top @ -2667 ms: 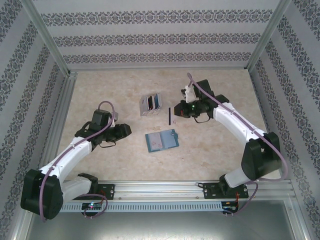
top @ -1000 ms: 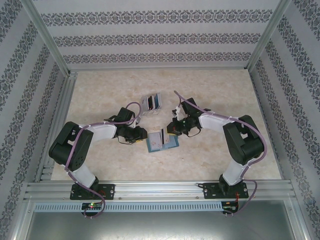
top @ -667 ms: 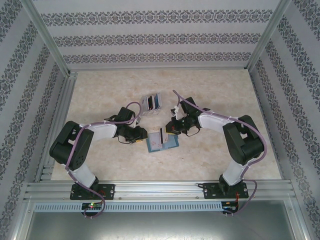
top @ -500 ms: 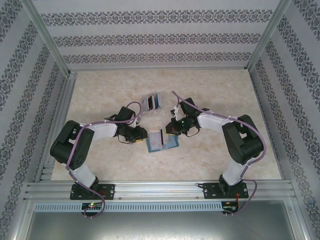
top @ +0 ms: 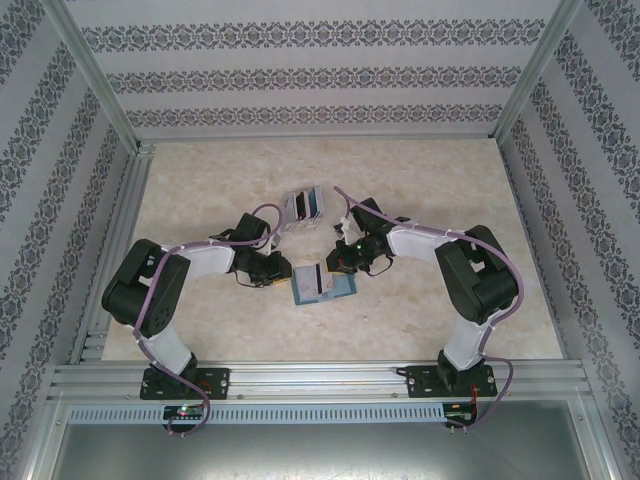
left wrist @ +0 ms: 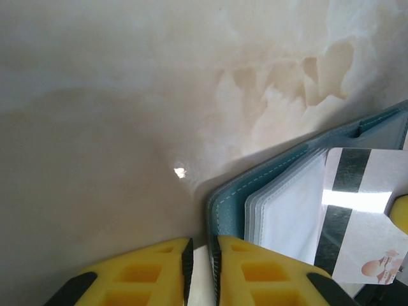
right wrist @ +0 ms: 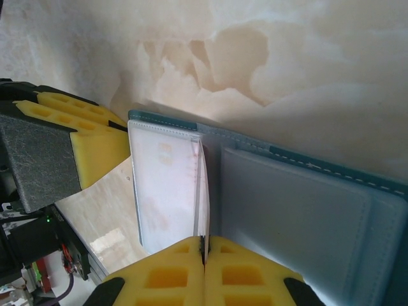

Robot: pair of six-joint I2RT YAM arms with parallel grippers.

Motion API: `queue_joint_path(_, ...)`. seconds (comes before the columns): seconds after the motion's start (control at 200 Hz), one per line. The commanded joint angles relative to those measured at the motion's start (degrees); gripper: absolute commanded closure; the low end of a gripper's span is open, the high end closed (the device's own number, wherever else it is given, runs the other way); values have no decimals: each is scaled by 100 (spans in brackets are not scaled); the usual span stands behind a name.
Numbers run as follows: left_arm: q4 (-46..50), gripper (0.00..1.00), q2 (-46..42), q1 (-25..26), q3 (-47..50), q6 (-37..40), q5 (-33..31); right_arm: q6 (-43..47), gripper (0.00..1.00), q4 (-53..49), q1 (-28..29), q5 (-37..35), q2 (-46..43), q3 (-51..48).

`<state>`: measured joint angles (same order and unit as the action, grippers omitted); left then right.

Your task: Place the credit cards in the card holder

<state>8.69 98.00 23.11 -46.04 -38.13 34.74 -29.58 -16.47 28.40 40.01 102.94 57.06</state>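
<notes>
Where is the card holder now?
In the top view the card holder lies open mid-table between the left gripper and right gripper, near the clear stand.

Lab test cell, aluminium frame [top: 320,378], wallpapered walls [top: 320,75]

One card holder [right wrist: 293,204], one clear stand [top: 303,205], several cards [left wrist: 360,210].
</notes>
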Motion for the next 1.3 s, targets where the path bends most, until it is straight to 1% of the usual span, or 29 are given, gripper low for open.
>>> queue_joint_path(0.0, -429, 81, 407, 128, 61, -71, 99, 163, 94, -117, 63, 4, 116, -31)
queue_joint_path(0.16, -459, 83, 422, 132, 78, -83, 112, 198, 93, -238, 95, 2, 87, -119)
queue_joint_path(0.27, -497, 84, 445, 131, 84, -132, 84, 251, 93, -538, 95, -420, 68, -126)
queue_joint_path(0.37, -639, 85, 542, 158, 57, -229, 190, 195, 93, -442, 111, -380, 67, -185)
queue_joint_path(0.744, -751, 89, 562, 292, 72, -352, 121, -38, 93, -196, 324, -497, 361, 19)
queue_joint_path(0.949, -809, 90, 504, 336, 165, -427, 70, -497, 93, 38, 379, -831, 357, -126)
queue_joint_path(1.129, -798, 91, 501, 369, 167, -414, 42, -639, 92, 28, 633, -1356, 271, -92)
queue_joint_path(1.214, -783, 91, 492, 375, 157, -417, 41, -578, 88, -120, 723, -1489, 225, 11)
queue_joint_path(1.299, -687, 92, 492, 370, 130, -330, 11, -503, 86, -275, 724, -1684, 85, 15)
